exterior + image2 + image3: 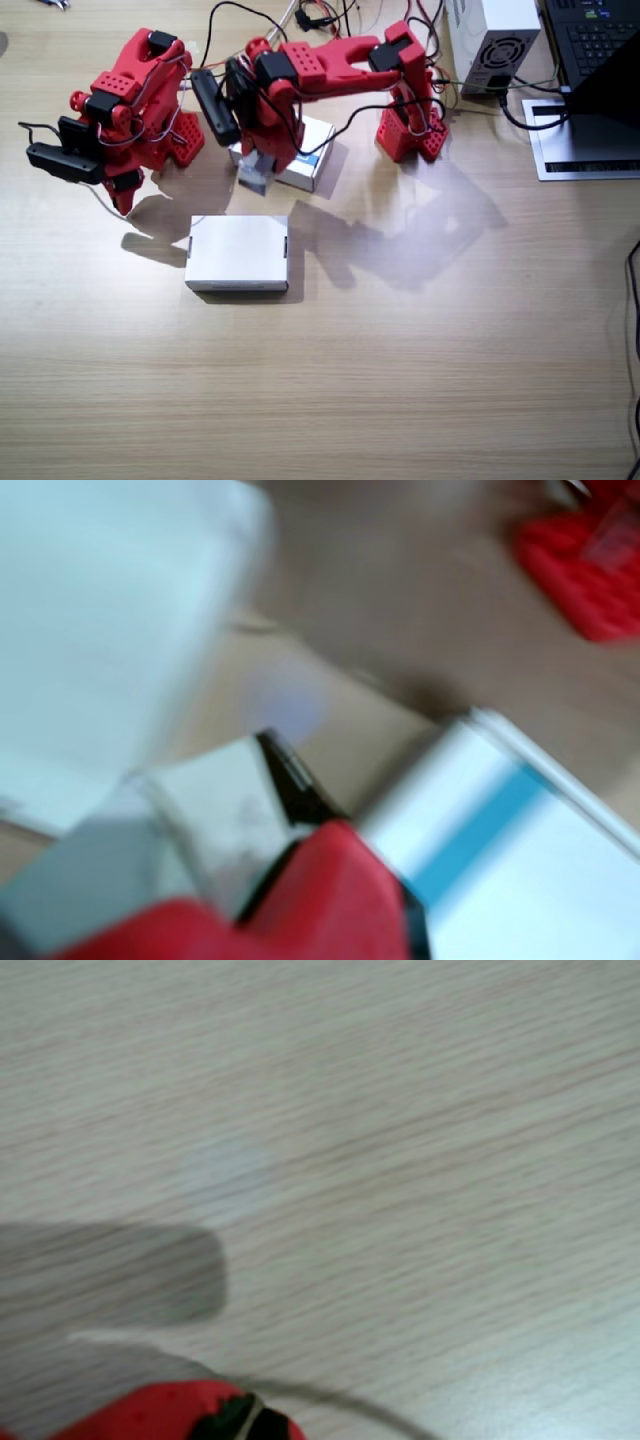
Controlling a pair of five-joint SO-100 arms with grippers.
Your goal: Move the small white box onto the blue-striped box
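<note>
The small white box shows as a tiny grey-white carton at the left arm's tip, just off the left edge of the blue-striped box. My left gripper reaches over from its base and is shut on it. In a wrist view the small white box sits against a red finger, with the blue-striped box lying to its right. Whether the small box touches the table I cannot tell. My right gripper hangs folded and shut near its base, with bare table under it.
A large plain white flat box lies in front of both arms and shows blurred in a wrist view. A power supply, a laptop and cables crowd the far right.
</note>
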